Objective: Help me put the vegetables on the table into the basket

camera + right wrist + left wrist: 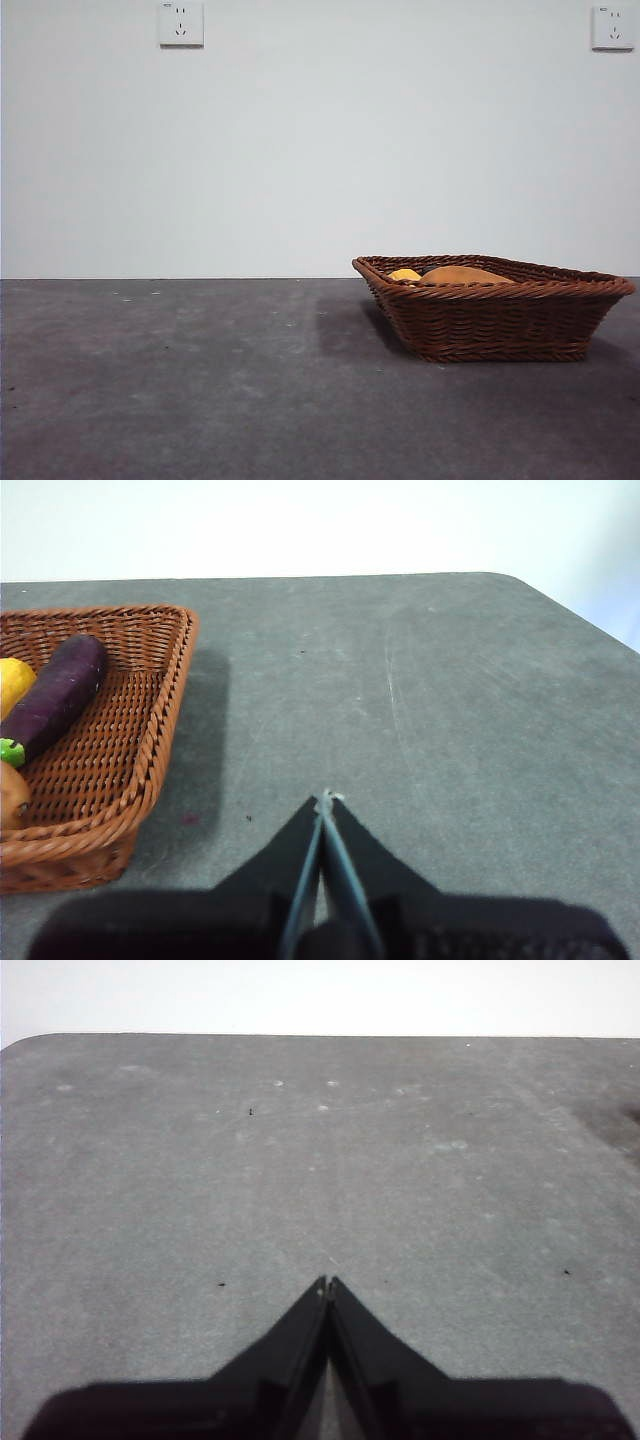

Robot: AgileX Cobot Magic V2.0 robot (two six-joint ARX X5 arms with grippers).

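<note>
right wrist view: basket [150, 730] with eggplant [60, 695] beside closed fingers [345, 880].

Front view looks level across the table [200, 380]; both wrist views look down on it.

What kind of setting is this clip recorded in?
Probably an indoor lab or test bench, not a kitchen: a bare dark grey table against a plain white wall with two power sockets, and only a wicker basket holding toy vegetables, including an eggplant.
</note>
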